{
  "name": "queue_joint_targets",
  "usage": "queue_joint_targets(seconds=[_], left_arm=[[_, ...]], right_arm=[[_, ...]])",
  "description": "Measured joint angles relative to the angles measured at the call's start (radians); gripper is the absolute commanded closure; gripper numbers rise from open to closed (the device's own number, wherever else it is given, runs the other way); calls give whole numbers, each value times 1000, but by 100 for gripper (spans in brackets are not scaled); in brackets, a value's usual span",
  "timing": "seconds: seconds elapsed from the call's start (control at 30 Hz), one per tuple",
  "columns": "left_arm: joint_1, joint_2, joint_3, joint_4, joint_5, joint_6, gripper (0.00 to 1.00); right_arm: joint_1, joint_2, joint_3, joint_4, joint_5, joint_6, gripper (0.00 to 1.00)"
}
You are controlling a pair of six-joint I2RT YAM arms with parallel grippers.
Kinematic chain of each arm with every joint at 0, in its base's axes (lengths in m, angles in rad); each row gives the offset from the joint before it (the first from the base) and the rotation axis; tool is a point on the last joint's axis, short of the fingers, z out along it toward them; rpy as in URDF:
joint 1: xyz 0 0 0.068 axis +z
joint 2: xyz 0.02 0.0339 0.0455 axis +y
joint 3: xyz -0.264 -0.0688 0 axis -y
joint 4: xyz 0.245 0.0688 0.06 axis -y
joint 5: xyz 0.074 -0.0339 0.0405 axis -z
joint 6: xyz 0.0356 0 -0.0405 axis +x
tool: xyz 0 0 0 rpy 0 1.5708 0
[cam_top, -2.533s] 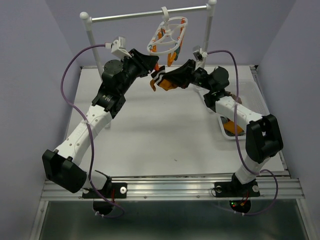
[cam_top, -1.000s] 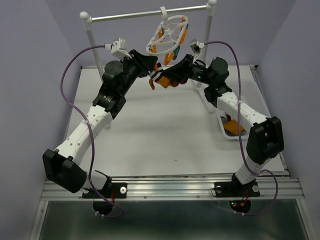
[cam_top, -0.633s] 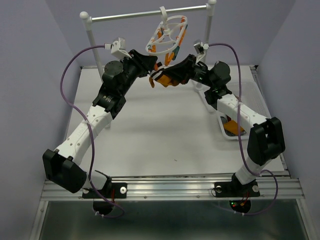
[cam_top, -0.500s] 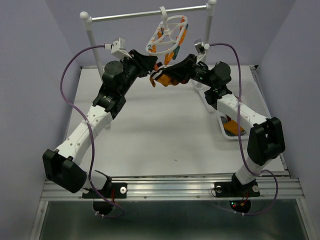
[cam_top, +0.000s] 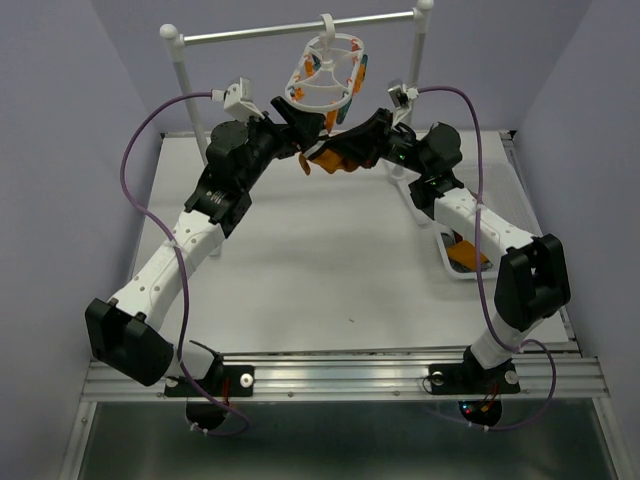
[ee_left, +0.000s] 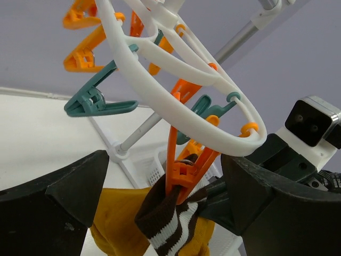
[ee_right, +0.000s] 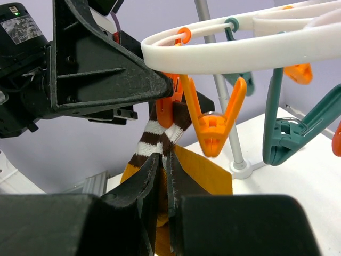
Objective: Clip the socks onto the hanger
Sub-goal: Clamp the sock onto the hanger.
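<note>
A mustard sock (ee_right: 205,173) hangs by its striped cuff under the hanger (cam_top: 325,72).
In the left wrist view, 1 orange clip (ee_left: 184,169) on the hanger's near rim seems to bite the brown-and-white cuff, though the contact is partly hidden. The left gripper (ee_left: 165,176) has its fingers (ee_left: 64,197) wide apart, 1 on each side of that clip. The right gripper (ee_right: 164,160), just below the hanger, has its 2 fingers pressed together on the sock's body. The hanger hooks over the silver rail (cam_top: 270,32). A white basket (cam_top: 447,262) sits on the table (cam_top: 300,270), well right of the hanger.
</note>
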Motion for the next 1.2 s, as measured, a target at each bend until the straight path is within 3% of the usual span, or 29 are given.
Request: queue_joint_targets(seconds=[0.2,0.33,0.4,0.43,0.7,1.2], left_arm=[[0,0,0,-7,-1,0,1],[0,-8,-1,-14,-8,3,1],[0,-21,-3,-17,-15,8,1],[0,-30,-3,-20,-18,11,1],[6,-183,-88,-76,-131,44,1],[6,-411,-257,-191,-320,109,1]], right_arm=[[0,1,0,-13,0,-15,92],[0,3,0,-40,5,-32,48],[0,4,1,-62,10,-44,9],[0,4,2,-80,12,-46,0],[0,-31,-55,-243,123,-147,0],[0,-288,-216,-571,385,-291,0]])
